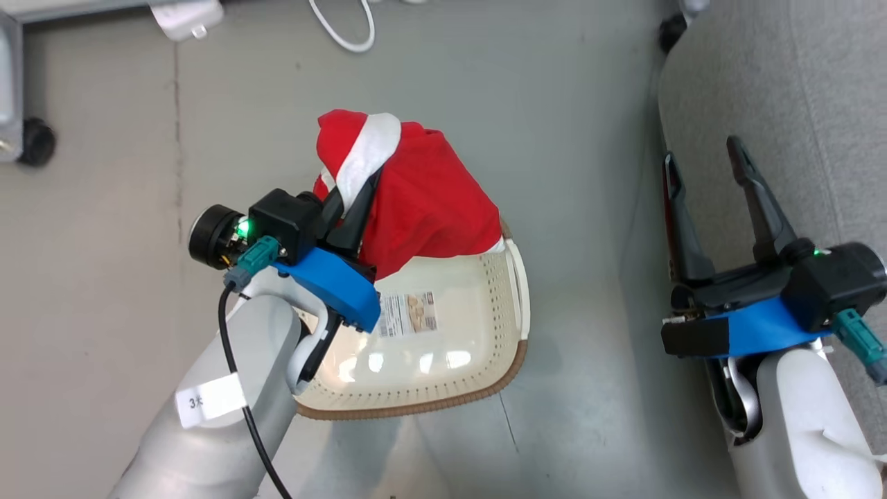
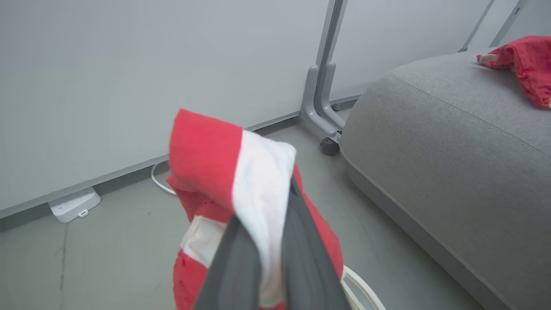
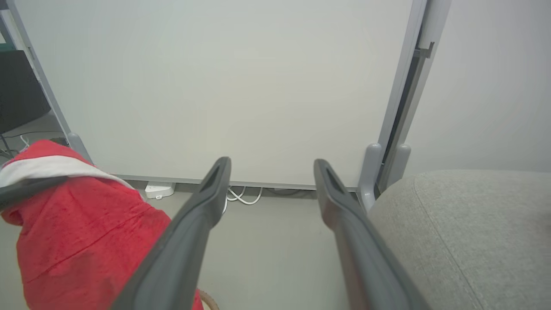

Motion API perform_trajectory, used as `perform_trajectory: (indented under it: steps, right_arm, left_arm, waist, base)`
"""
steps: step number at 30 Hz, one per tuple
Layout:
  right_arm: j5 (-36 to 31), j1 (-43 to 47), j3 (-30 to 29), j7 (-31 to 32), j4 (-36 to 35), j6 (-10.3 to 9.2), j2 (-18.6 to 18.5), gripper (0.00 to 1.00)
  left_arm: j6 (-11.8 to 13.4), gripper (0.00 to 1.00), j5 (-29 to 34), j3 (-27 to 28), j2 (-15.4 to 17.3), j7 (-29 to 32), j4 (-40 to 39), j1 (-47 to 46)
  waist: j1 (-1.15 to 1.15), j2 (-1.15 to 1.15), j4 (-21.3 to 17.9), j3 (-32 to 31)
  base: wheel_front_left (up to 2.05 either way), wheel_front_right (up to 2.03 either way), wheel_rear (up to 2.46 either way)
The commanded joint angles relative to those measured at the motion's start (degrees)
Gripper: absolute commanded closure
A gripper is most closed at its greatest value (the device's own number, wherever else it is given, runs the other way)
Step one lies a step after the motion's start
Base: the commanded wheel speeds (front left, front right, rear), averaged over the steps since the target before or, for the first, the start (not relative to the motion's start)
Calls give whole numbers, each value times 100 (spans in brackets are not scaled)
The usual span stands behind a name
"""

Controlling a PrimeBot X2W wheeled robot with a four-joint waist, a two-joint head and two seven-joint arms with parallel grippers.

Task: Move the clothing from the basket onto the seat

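— Where's the left gripper (image 1: 366, 186)?
— Up above the far end of the laundry basket (image 1: 416, 407), fingers pinched tight on the red garment with the white band (image 1: 426, 201). The band folds over the fingertips and the rest hangs down across the basket's far rim. I cannot tell whether it touches the rim.
— And inside the basket?
— A label (image 1: 409, 313) shows on its cream bottom.
— The right gripper (image 1: 701, 151)?
— Fingers spread wide with nothing between them, at the edge of the grey seat (image 1: 797, 83), well apart from the basket.
— Anything on the seat?
— The left wrist view shows a second red garment (image 2: 527, 64) lying crumpled on top, with a small tag showing. The basket stands on the grey floor (image 1: 554, 104) beside the seat.
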Motion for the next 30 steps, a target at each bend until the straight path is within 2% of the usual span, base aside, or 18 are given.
perform_trajectory:
  steps: [1,7,12,22,30]
  right_arm:
    - [10,108,-9,-19,37,1,-1,0]
    - [107,446,-6,-19,152,1,0,0]
    - [162,709,8,-19,240,1,-1,0]
    - [231,1148,-7,-19,328,1,-1,0]
    - [278,1324,-10,-18,329,1,0,0]
  left_arm:
    - [-17,100,75,83,-23,-27,-110,98]
    - [-52,100,331,271,-153,-26,-521,197]
    - [-72,100,467,194,-227,-27,-720,88]
    - [-61,100,393,-259,-287,-27,-839,-123]
    - [-61,100,263,-566,-275,-27,-803,-120]
  waist:
    - [1,0,113,-441]
    - [1,0,158,-1074]
    - [1,0,188,-1471]
    - [1,0,237,-2092]
    - [1,0,244,-2288]
  base:
    - [0,0,0]
    - [0,0,0]
    - [0,0,0]
    - [0,0,0]
    - [0,0,0]
